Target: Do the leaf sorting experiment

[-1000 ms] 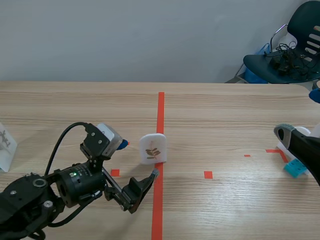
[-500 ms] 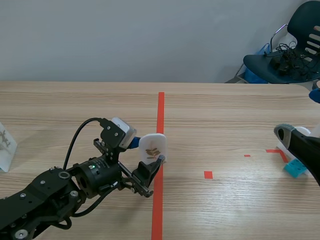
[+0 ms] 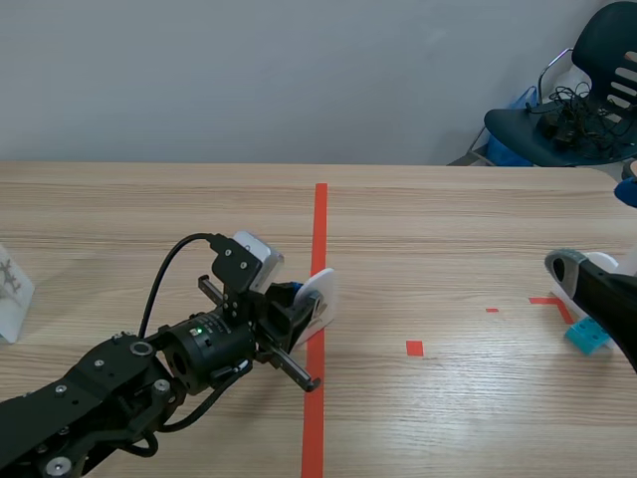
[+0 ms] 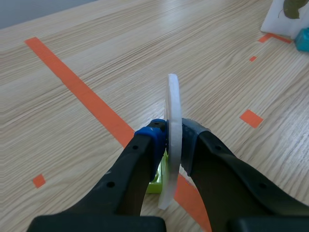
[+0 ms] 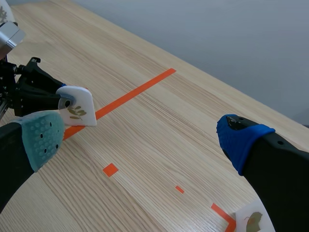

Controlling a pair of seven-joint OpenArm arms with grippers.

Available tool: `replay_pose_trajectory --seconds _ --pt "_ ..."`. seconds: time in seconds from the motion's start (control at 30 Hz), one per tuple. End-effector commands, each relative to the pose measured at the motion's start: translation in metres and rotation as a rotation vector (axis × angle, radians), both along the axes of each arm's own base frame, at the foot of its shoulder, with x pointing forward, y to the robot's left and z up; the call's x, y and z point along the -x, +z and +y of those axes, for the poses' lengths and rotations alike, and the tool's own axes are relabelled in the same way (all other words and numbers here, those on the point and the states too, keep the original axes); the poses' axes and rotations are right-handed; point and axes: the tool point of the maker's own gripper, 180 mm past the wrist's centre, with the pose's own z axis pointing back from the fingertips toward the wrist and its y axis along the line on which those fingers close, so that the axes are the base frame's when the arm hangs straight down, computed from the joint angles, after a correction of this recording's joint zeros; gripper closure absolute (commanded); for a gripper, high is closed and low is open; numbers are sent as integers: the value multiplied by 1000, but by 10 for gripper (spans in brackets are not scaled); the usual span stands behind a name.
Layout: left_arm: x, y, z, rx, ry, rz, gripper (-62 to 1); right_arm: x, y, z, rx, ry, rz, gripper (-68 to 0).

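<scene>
A white card with a brown leaf printed on it [image 3: 320,295] stands on the red centre tape line. My left gripper [image 3: 299,307] is shut on it. In the left wrist view the card [image 4: 173,96] is edge-on, pinched between the two pads [image 4: 153,137], and a green base [image 4: 155,182] shows under it. My right gripper [image 5: 140,137] hovers open over the table's right side with nothing between its fingers [image 3: 569,265]. From there I see the held card [image 5: 77,110] ahead of it.
A second leaf card [image 5: 251,220] and a small blue block [image 3: 587,336] sit at the red corner mark on the right. Another white card [image 3: 10,294] stands at the far left edge. A chair [image 3: 567,110] is behind the table.
My left gripper moved forward to the leaf card and shut on it, and the card has turned to show more of its edge. The right arm has not moved.
</scene>
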Motion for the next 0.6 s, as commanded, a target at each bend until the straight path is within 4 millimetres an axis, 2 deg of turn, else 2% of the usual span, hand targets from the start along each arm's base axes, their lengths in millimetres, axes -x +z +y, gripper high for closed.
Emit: replay_pose_trajectory --seconds 0.0,0.13,0.27,0.4,0.57 --pt "-4 19 -6 58 -8 -28 -36 -4 10 -1 -15 2 -30 -679" --pt "0 38 -5 125 -18 -26 -36 -4 9 -1 -12 1 -27 -679" --pt "4 55 16 124 37 -48 -36 -4 9 -1 -12 1 -27 -679" --pt "18 62 52 115 123 -57 -36 -4 9 -1 -12 1 -27 -679" --pt "31 57 114 113 297 -24 -36 -4 9 -1 -12 1 -27 -679"
